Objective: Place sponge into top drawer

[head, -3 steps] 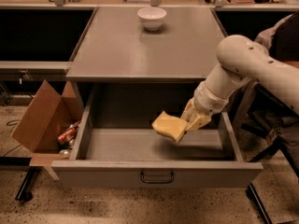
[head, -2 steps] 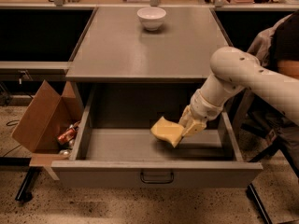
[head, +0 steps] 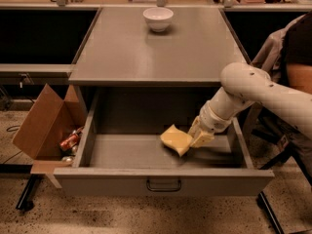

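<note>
One step left, basically: you've got the sponge (head: 175,139) carried down inside the open top drawer (head: 163,178), and all that's missing is the rest of the release. Your gripper (head: 199,136) sits low in the right half of the drawer, opening at the sponge's right edge, with the yellow block sticking out to the left of it, tilted, roughly mid-drawer. Whether the lower corner already touches the drawer floor, I honestly can't say; it looks very close. My read on the next move: ease down that last bit if there's any gap, finish opening up, then lift straight out and watch the right drawer wall, since your arm comes in just beside it. Soft foam won't bounce far, so a small drop should be fine too. Compared with a second ago, the sponge sits a touch lower and nearer the drawer front, and your arm's elbow has dropped with it, so you've been descending the whole time. The white bowl (head: 158,18) on the counter (head: 161,52) and the cardboard box (head: 41,126) at the left haven't budged.
</note>
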{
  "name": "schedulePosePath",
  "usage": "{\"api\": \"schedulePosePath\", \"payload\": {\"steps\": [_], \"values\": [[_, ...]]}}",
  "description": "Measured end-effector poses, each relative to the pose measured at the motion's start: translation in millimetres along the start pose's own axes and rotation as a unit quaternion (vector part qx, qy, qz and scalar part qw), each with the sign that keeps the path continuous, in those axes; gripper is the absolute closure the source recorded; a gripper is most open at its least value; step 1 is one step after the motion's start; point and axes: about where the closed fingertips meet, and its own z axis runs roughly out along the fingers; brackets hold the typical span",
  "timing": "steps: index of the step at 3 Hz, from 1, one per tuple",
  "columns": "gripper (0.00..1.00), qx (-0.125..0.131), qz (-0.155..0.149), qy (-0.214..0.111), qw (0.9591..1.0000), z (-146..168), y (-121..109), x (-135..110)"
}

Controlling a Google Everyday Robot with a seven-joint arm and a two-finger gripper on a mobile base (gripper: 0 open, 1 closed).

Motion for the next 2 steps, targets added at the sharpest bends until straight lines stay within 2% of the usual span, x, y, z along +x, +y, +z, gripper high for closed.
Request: {"api": "schedulePosePath", "payload": {"steps": [2], "values": [[0.08,0.010,0.002,-0.012,0.9999,-11,-6,0]]}}
